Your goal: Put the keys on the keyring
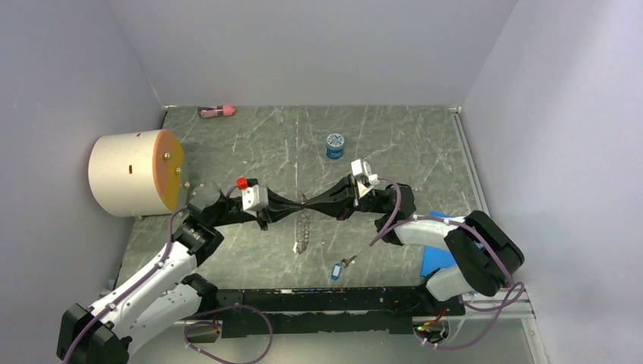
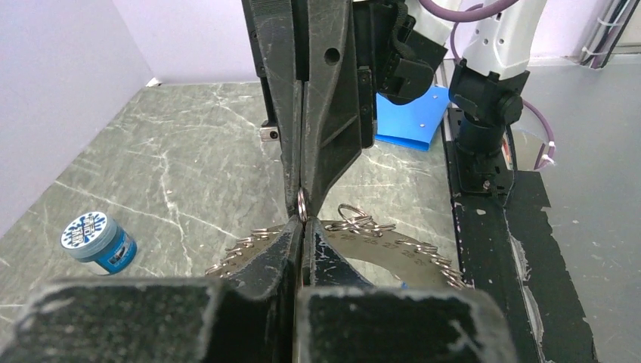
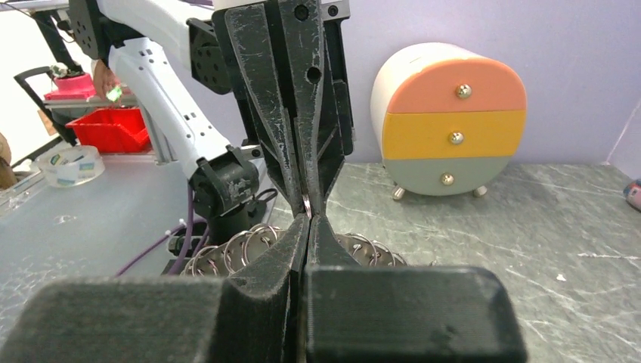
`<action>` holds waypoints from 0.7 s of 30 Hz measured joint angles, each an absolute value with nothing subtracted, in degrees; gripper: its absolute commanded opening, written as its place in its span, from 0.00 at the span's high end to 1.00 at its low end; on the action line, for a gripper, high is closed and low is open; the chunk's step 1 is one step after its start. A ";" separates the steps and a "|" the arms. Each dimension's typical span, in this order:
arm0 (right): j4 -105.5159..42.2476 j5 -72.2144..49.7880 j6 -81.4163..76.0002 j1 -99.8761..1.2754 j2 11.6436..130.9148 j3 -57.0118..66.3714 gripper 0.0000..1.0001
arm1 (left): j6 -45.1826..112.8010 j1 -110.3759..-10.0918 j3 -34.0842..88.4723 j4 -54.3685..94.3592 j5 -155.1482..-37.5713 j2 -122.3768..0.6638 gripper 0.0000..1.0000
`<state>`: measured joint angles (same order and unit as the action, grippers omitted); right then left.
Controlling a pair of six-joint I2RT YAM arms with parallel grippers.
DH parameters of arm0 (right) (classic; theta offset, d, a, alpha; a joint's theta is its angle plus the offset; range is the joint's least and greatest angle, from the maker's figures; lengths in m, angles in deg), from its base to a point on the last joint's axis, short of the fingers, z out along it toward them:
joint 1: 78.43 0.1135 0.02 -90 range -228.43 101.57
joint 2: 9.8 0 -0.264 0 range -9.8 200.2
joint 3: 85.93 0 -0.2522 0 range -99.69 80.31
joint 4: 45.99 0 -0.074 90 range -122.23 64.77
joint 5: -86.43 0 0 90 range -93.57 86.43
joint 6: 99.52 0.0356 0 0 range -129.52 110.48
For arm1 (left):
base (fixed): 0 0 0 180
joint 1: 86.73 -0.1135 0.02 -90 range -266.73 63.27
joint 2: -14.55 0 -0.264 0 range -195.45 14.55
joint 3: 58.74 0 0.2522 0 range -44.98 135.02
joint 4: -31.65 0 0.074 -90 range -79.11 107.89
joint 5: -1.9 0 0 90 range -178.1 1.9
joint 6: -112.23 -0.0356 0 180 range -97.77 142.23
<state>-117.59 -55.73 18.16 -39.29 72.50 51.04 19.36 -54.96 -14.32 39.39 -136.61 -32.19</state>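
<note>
My left gripper (image 1: 299,204) and right gripper (image 1: 312,202) meet tip to tip over the table's middle. Both are shut on one small split ring (image 2: 302,203) of the keyring (image 1: 304,230), a greyish metal loop strung with several small rings that reaches toward me below the tips. In the left wrist view the left gripper (image 2: 302,224) pinches the ring from the side, with the keyring (image 2: 401,250) behind. The right wrist view shows the right gripper (image 3: 308,220) on the same ring (image 3: 306,204). The blue-tagged key (image 1: 336,271) lies on the table near the front edge.
A round blue jar (image 1: 334,145) stands behind the grippers. A small drawer cabinet (image 1: 136,173) is at the left. A pink object (image 1: 217,111) lies at the back wall. A blue sheet (image 1: 438,258) lies under the right arm.
</note>
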 measured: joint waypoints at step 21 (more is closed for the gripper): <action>-111.80 -51.65 13.29 -40.14 66.45 51.93 0.45 | 1.83 -54.88 9.63 -6.45 -132.09 -37.72 0.97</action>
